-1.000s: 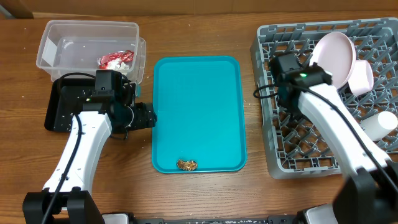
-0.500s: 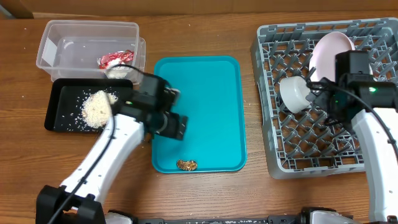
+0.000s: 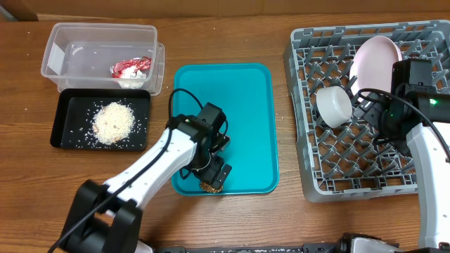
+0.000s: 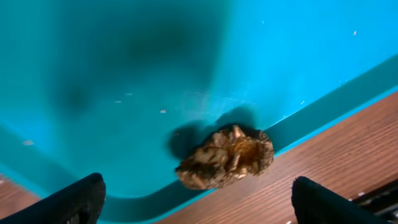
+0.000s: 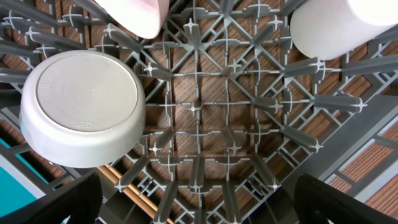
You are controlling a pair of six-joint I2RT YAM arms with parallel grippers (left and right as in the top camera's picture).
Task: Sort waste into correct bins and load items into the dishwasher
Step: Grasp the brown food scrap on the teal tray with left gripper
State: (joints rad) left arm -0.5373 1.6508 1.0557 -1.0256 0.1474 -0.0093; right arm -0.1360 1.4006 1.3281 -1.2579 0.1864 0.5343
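The teal tray [image 3: 225,105] is smooth, glossy plastic with rounded corners and a raised rim, lying flat on the wood-grain counter [image 3: 232,35]. The brown food lump [image 4: 227,157], knobbly and crumbly, sits inside the tray against its near rim. The left hand [image 4: 199,208] hangs directly over it with its dark fingers spread wide. The lump lies between them, just ahead of the tips, untouched.

Left of the tray lie a shallow matte black tray [image 3: 67,130] holding a mound of white grains [image 3: 112,121] and a clear tub [image 3: 70,49] with the crumpled red-and-white wrapper [image 3: 130,67].

Right of the tray stands the grey lattice dish rack [image 3: 337,169]. A round pale bowl [image 5: 84,109] rests in it, tipped with its base showing. The right hand [image 5: 198,202] hovers above the pegs, fingers apart and gripping nothing, with the bowl off to one side.
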